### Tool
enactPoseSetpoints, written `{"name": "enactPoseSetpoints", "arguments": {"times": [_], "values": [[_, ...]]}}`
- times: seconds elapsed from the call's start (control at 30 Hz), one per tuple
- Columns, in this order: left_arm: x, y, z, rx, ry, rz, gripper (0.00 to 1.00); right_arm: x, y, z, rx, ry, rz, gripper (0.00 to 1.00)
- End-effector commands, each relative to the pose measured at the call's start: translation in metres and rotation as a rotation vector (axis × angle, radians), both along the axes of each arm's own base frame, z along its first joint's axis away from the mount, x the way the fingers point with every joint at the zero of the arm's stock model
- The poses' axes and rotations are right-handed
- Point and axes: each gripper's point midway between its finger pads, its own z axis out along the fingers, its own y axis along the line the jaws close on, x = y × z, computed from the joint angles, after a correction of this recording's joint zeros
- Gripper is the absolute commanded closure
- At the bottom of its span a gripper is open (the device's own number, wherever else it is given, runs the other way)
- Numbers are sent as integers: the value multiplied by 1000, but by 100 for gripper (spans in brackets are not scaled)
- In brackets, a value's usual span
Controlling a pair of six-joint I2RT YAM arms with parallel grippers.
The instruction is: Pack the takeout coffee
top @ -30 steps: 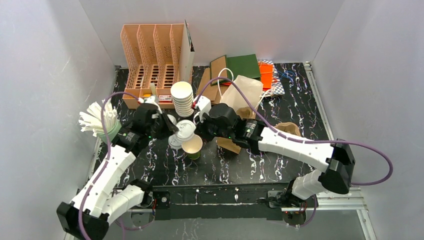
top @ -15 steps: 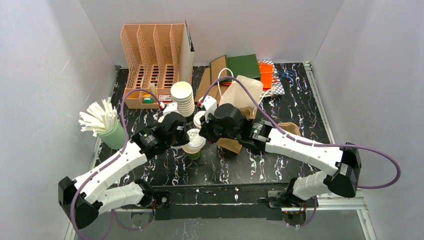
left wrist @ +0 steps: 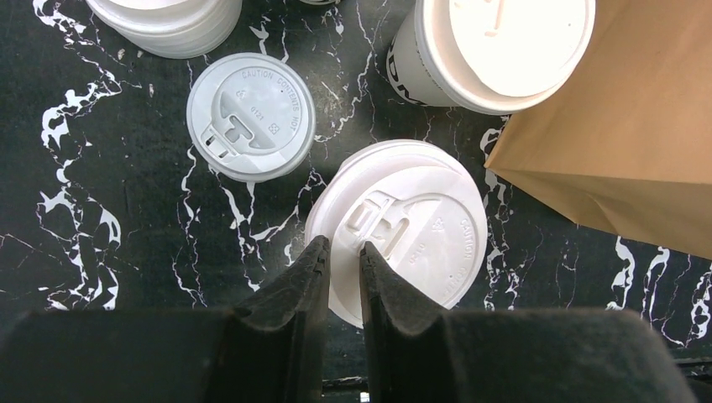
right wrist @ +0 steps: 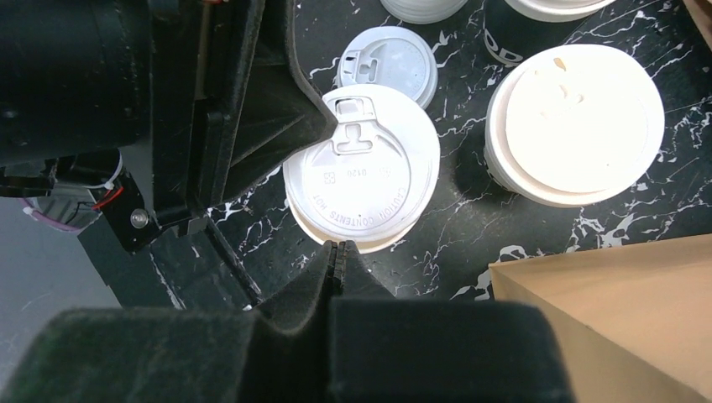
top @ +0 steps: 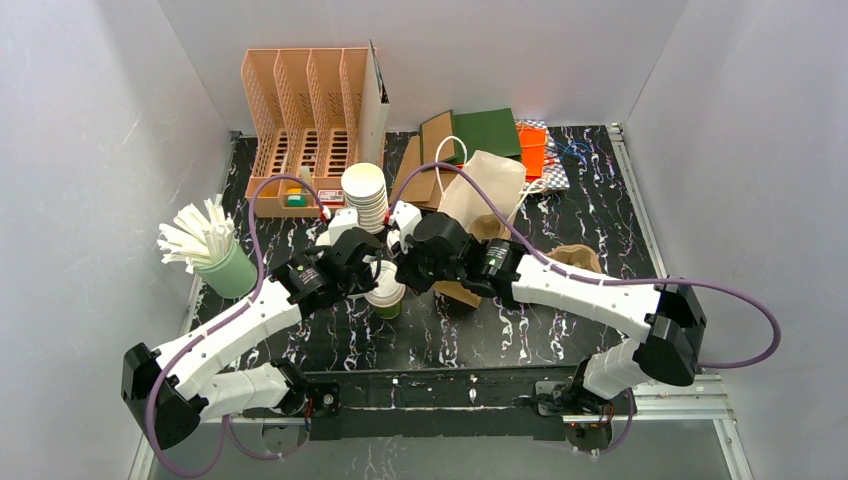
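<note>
Tabletop (top: 560,330): both arms bent over lidded cup (top: 386,292).

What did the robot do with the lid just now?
The left tool swung in and set the lid onto the green cup, which was open before; it pinches the lid's rim. The right tool stayed shut beside it. The cup stack and bag did not move.

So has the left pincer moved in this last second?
Yes: the left pincer swung right, away from the straw holder, to the green cup, nipping its lid.
</note>
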Motion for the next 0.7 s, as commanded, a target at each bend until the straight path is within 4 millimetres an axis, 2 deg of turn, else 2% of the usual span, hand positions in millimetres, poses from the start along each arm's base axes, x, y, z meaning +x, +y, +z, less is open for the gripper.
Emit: {"name": "enactPoseSetpoints", "arguments": {"times": [0.0,0.37,0.67], "values": [[2,1,11,-5,-20,17,84,-1,4,0,5,2,18,99],[-4,-3,7,-24,9,1,82,-2,8,-13,-27,28,26,99],[-4,-3,15,-53,-14,3,81,-1,11,-24,-50,39,29,99]]}}
